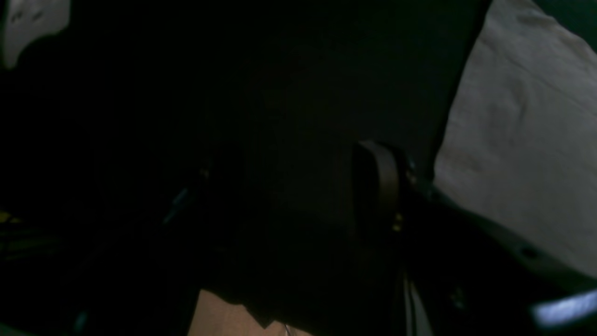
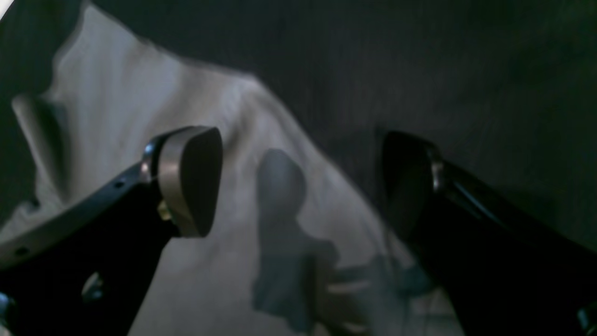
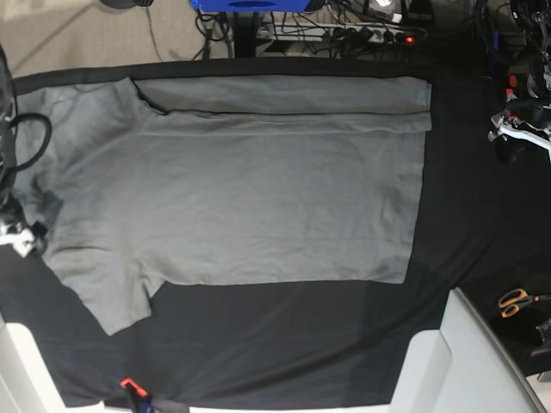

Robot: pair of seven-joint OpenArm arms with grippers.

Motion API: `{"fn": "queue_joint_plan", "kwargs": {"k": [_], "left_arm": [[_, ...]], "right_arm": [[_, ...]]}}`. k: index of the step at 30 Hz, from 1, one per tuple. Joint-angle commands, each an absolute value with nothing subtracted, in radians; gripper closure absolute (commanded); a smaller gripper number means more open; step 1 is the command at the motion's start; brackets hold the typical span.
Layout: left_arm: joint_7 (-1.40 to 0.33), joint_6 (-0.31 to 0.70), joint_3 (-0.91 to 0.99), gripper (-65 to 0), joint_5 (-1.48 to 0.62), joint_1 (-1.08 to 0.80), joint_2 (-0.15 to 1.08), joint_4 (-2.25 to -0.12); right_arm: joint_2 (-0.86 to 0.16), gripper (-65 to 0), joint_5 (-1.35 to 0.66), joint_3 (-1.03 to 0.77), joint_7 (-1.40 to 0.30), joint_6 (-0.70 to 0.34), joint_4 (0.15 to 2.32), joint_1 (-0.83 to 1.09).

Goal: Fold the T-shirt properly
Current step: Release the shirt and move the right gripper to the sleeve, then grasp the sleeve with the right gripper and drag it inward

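A: Layout check. The black cloth sheet [image 3: 284,344] covers the table. The T-shirt [image 3: 258,198] lies flat on it, filling most of the far half, with its long axis along the far edge: collar toward the base view's left end, hem toward its right end. The far long side is already folded inward as a band running just inside the far edge. The near sleeve [image 3: 116,297] spreads out toward the near left corner, not yet folded in.

B: Arms?

A: The right gripper [image 2: 298,186] is at the collar end, at the sheet's left edge in the base view. In its wrist view the fingers stand wide apart with nothing between them, above the grey fabric where it meets the black sheet; the cloth edge runs diagonally beneath. The left gripper [image 3: 521,129] is out past the hem end, over bare black sheet by the right edge, well apart from the shirt. Its wrist view is very dark: one pad [image 1: 378,182] is visible, the other shows only dimly, and the gripper stands part open. Nothing visibly held.

B: Which arm is nearer for the next fold?

A: My judgement: the right. The unfolded sleeve and near long side lie toward the near edge from its fingers.
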State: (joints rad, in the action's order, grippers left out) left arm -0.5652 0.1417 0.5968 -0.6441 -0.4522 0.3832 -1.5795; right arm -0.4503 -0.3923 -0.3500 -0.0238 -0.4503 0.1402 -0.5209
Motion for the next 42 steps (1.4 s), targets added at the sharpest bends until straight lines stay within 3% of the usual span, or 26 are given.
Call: {"fn": "queue_joint_plan", "kwargs": {"k": [1, 12, 14, 21, 26, 34, 42], "left_arm": [[-0.542, 0.143, 0.602, -36.0, -0.653, -0.453, 0.401, -1.598], [-0.542, 0.143, 0.601, -36.0, -0.653, -0.466, 0.398, -1.598], [-0.542, 0.143, 0.601, -36.0, -0.653, -0.467, 0.398, -1.593], [-0.542, 0.143, 0.601, -36.0, -0.653, -0.467, 0.398, -1.592], [-0.542, 0.143, 0.601, -36.0, -0.653, -0.467, 0.398, -1.592], [-0.542, 0.143, 0.599, -36.0, -0.653, -0.467, 0.398, -1.593], [-0.544, 0.143, 0.599, -36.0, -0.653, -0.467, 0.398, -1.592]], "right_arm": [[-0.467, -50.3, -0.401, -0.346, -0.002, -0.456, 0.154, -0.539], [-0.433, -50.0, -0.398, -0.34, -0.005, -0.456, 0.16, -0.521], [-0.429, -47.4, -0.397, -0.334, -0.005, -0.456, 0.162, -0.521], [-0.426, -17.4, -0.401, -0.202, -0.001, -0.456, 0.162, -0.547], [-0.426, -0.8, -0.401, -0.203, -0.001, -0.456, 0.162, -0.549], [-0.427, -0.6, -0.406, -0.203, -0.027, -0.456, 0.282, -0.501], [-0.42, -0.5, -0.409, -0.263, -0.254, -0.456, 0.565, -0.394]]}}
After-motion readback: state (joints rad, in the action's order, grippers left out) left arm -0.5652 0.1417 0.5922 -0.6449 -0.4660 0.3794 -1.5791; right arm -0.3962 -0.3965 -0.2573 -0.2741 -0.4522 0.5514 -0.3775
